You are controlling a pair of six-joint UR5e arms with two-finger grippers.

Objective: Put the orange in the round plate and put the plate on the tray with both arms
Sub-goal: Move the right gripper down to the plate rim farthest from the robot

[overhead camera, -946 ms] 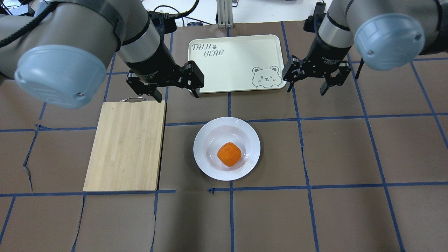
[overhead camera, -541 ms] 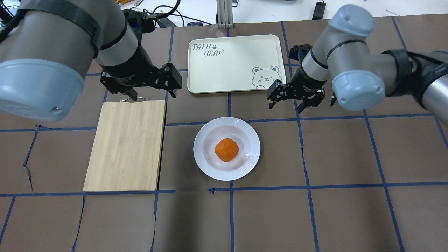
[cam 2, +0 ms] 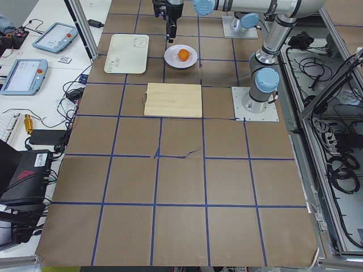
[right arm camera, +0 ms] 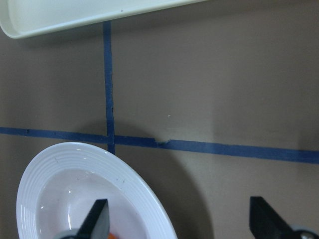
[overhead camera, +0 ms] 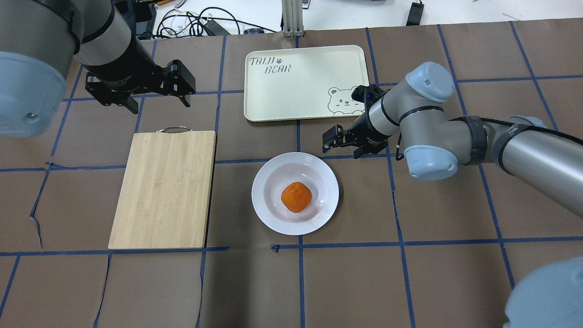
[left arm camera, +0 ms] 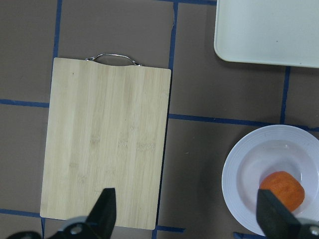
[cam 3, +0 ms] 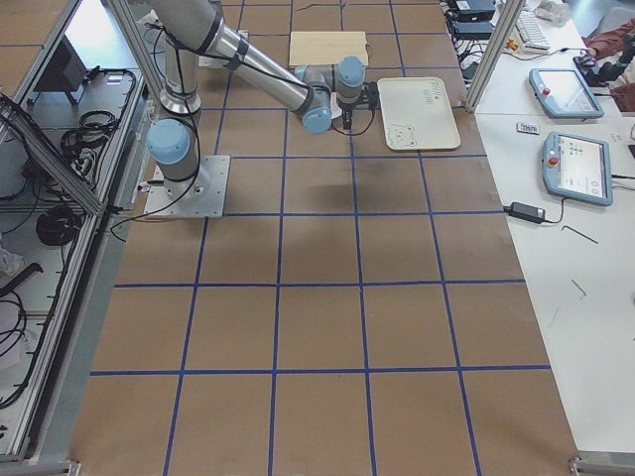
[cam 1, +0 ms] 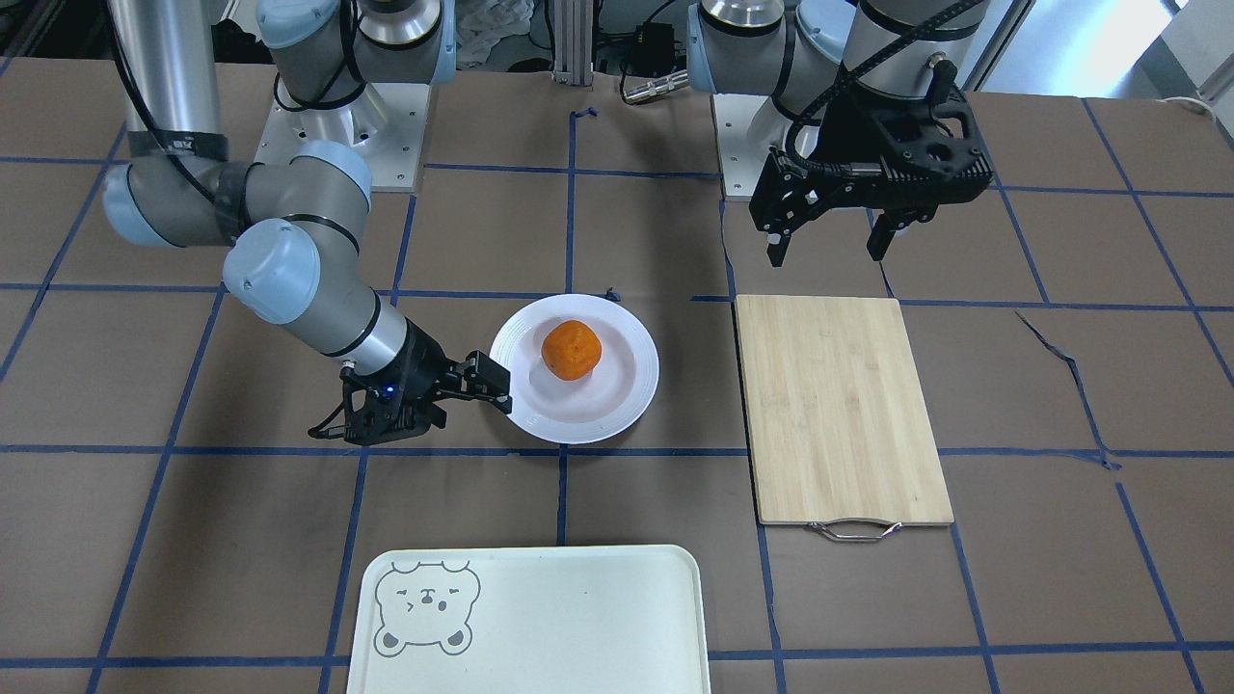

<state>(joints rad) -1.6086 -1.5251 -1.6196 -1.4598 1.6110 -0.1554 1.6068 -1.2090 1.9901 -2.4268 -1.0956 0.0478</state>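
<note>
The orange (overhead camera: 296, 197) lies in the sunken centre of the round white plate (overhead camera: 260, 193), which rests on the brown table between me and the cream tray (overhead camera: 305, 82). My right gripper (overhead camera: 341, 150) is open and low at the plate's far-right rim. In the right wrist view (right arm camera: 179, 224) one finger is over the plate (right arm camera: 149, 204) and the other over bare table. My left gripper (overhead camera: 160, 105) hangs open and empty, high beyond the cutting board. Its wrist view shows the orange (left arm camera: 281, 189) and plate (left arm camera: 239, 174) at lower right.
A bamboo cutting board (overhead camera: 164, 189) with a metal handle lies left of the plate. The tray (cam 1: 559, 617) carries a bear drawing in its near-right corner. Blue tape lines grid the table. Cables and a post stand past the far edge.
My right gripper came down and toward me, from beside the tray to the plate's rim. My left gripper moved left, away from the tray. The orange shifted slightly in the plate.
</note>
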